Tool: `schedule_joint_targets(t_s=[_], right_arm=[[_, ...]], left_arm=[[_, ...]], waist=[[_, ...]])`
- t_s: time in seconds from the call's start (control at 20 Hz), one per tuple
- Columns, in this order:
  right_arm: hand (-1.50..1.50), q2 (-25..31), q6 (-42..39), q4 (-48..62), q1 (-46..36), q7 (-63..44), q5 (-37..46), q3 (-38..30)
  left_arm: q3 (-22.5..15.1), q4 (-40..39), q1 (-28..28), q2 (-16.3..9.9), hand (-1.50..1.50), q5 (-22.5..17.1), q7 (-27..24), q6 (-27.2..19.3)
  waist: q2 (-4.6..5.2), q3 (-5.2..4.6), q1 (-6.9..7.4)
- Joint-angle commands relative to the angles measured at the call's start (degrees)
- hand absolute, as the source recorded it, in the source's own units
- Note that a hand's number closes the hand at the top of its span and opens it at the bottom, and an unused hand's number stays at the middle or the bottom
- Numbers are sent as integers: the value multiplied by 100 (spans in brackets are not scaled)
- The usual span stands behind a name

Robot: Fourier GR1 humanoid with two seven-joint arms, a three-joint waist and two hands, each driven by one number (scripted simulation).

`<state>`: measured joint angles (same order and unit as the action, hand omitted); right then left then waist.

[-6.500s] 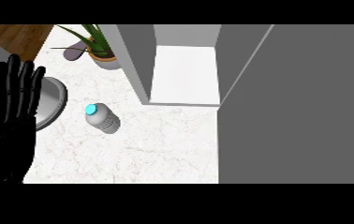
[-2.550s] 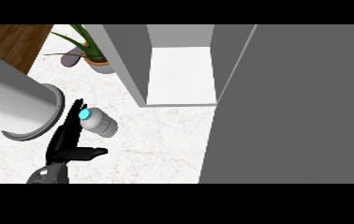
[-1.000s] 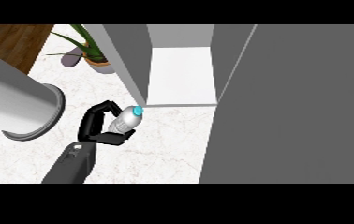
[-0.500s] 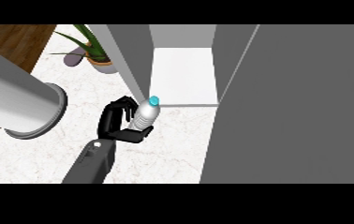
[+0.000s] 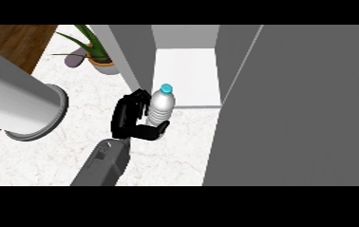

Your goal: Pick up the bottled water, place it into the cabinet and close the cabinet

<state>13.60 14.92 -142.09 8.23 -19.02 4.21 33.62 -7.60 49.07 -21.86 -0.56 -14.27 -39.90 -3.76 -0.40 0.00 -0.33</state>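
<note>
We have our left hand (image 5: 130, 119) curled round the bottled water (image 5: 159, 107), upright just before the open cabinet's (image 5: 189, 76) near edge. The carry is under way; next we judge it must go farther in, onto the white floor, then release.

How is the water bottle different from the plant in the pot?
The water bottle is clear with a blue cap, while the potted plant has long green leaves in an orange-brown pot. The bottle is held in the left hand, just in front of the open cabinet; the plant stands alone on the counter, left of the cabinet. The bottle is near the middle of the view, the plant farther back. Both stand roughly upright.
</note>
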Motion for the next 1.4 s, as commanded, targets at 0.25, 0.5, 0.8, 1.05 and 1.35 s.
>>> schedule_joint_targets(t_s=[0.25,0.5,0.8,1.05,1.35], right_arm=[[-150,63,106,-411,275,126,333,119],[-150,247,43,-700,174,-212,200,-144],[-150,328,-26,-787,344,-138,-12,-219],[-150,286,-92,-440,638,334,-53,-196],[-150,398,-234,-641,830,410,-295,-398]], left_arm=[[-1105,1047,-653,52,150,-800,1225,-1374],[-1502,966,-1051,55,150,-669,1561,-2077],[-1190,-77,-2184,55,150,-1021,1813,-2322],[-1217,-712,-2280,55,150,-1657,1417,-2353],[-817,-1783,-2962,56,150,-1729,1275,-2433]], waist=[[24,-1,-64],[34,-2,-52],[54,-3,-122],[58,-1,-137],[72,-1,-155]])
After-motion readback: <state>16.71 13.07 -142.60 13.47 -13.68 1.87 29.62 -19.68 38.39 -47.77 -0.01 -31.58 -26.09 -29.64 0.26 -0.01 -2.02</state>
